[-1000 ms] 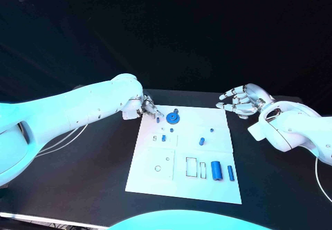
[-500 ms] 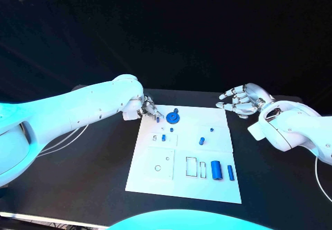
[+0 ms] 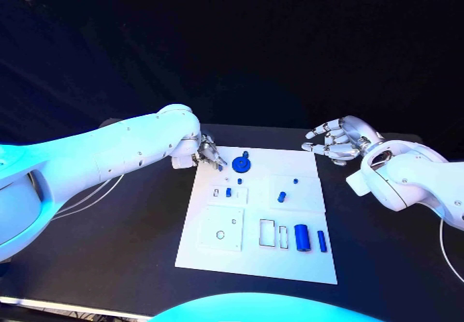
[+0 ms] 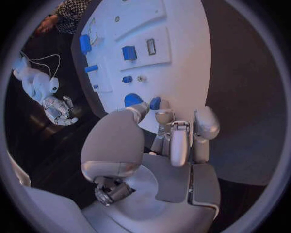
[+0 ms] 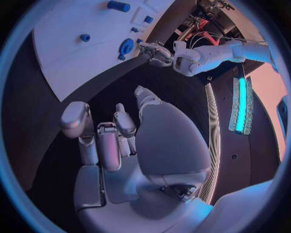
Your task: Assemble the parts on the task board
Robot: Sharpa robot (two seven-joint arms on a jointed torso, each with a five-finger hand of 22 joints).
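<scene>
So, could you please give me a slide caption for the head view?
Left hand at the task board's far corner by the blue parts; right hand open, off the board.

The right hand (image 5: 130,145) hangs over the dark tabletop (image 5: 36,145), fingers (image 5: 75,119) apart and empty, off the board (image 5: 79,53). Across it, at the board's corner, the left hand (image 5: 154,52) sits just beside a blue disc (image 5: 126,47); a smaller blue part lies right at its fingertips.
</scene>
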